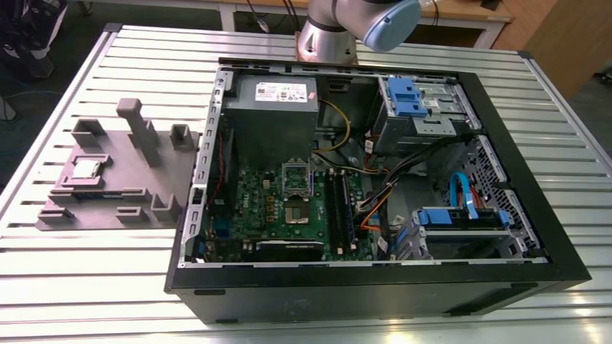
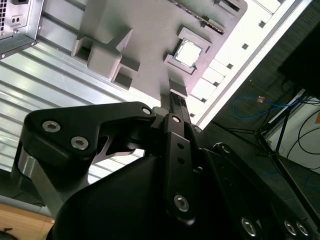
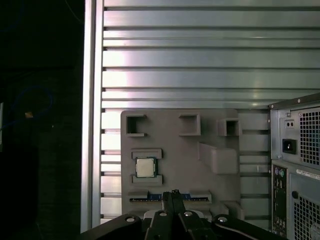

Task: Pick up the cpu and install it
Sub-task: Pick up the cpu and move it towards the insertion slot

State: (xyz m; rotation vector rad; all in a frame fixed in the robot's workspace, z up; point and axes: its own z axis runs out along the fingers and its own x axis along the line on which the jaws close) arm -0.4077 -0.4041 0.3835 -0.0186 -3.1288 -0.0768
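We see the small square cpu with its silver-grey metal top [image 1: 86,169] [image 2: 189,51] [image 3: 145,167] lying flat in a shallow seat of the purple-grey plastic tray [image 1: 105,208] [image 2: 150,30] [image 3: 175,150]. The tray rests on the slatted aluminium table [image 1: 96,287] near the table edge on the exterior view's left, just beside the open black computer case [image 1: 383,287].

In both wrist views the black gripper [image 2: 177,97] [image 3: 172,194] hangs above the tray with its fingers drawn together on nothing. Its tips are over the tray's edge, apart from the chip.

We judge the main risks to be these:
- **Closed fingers:** a descent like this would press on the metal top instead of straddling it.
- **Raised blocks:** they flank the seat closely, so an off-centre approach could catch a block and shove the tray.
- **Thin chip:** a shallow grip on its rim may let it tilt or slip.
- **Crooked carry:** a tilted chip would meet the socket [image 1: 298,193] on the green motherboard [image 1: 258,208] askew.
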